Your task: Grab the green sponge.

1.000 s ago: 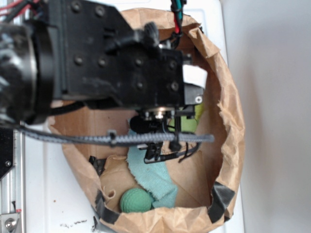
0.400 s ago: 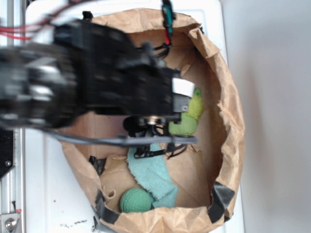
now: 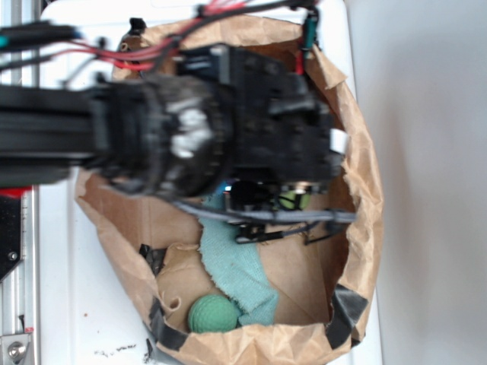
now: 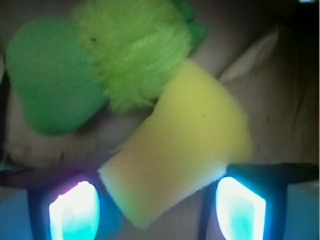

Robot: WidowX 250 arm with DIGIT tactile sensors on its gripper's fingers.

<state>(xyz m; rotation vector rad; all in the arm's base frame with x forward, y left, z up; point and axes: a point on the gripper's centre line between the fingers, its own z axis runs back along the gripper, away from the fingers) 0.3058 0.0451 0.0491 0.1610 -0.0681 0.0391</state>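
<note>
right now i have the fingers spread open, one pad low on the left and the other low on the right, with the yellow sponge lying between them. the green sponge sits up at the far left, touching a fuzzy lime-green thing, clear of my fingers. from outside, the arm hides the upper middle of the brown paper bag; only a sliver of green shows beneath it. my worry: closing here would take the yellow sponge instead, or drag the fuzzy piece along. i judge i need to shift toward the green one first.
</note>
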